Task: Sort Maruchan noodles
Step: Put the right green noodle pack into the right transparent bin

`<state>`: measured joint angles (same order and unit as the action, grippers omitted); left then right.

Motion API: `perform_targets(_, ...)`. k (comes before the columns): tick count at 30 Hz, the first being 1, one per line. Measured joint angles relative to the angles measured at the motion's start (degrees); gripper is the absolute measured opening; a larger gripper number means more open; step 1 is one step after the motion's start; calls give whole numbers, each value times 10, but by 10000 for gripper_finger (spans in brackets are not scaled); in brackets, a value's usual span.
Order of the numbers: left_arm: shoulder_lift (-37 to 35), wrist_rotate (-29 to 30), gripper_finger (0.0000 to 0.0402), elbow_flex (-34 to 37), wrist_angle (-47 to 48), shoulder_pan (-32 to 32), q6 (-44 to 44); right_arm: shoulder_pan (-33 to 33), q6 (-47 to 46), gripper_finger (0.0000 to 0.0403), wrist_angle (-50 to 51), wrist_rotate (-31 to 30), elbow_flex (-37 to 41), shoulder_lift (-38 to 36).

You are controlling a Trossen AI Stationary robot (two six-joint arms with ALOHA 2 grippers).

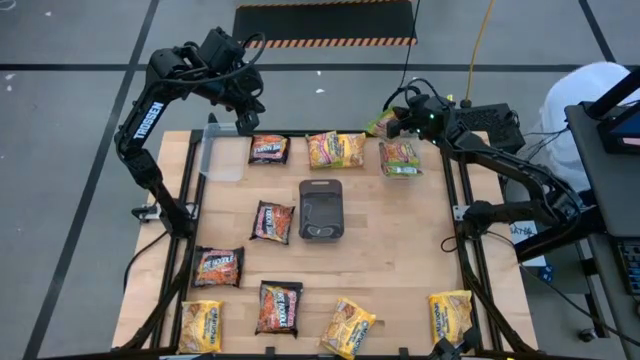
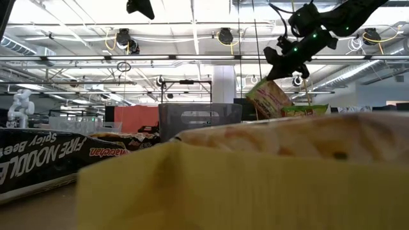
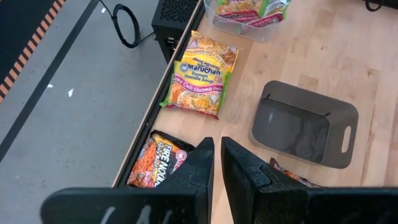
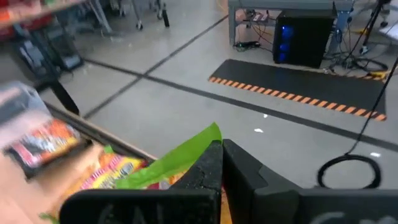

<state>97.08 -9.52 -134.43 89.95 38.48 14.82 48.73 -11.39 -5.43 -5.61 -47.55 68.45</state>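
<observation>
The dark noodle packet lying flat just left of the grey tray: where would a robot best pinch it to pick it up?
Probably from straight above, pinching across a narrow edge. The dark packet lies flat on the table, a little askew, with bare wood around it. Its end toward the grey tray sits close to it, so the opposite end looks easier. The left gripper hovers nearest; the right gripper already holds a green-edged packet.

centre: grey tray [image 1: 321, 209] blocks, dark packet [image 1: 271, 220] just beside | right half of table [image 1: 405, 250]: bare wood, open passage | far edge: packets and clear tub [image 1: 400, 158] crowd | near edge: packet row [image 1: 279, 307] lines it
</observation>
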Motion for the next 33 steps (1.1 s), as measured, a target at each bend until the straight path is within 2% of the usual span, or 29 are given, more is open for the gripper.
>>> perform_targets(3,0,0,37,0,0,0,-1,0,-32,0,-13,27,0,0)
perform_targets(9,0,0,37,0,0,0,-1,0,-74,0,-15,30,0,0)
perform_targets(20,0,1,37,0,0,0,-3,0,-62,0,-17,44,0,0)
perform_targets(25,0,55,37,0,0,0,16,-1,-61,0,-27,44,0,0)
perform_targets(33,8,71,37,0,0,-1,23,-1,-49,0,-41,49,0,0)
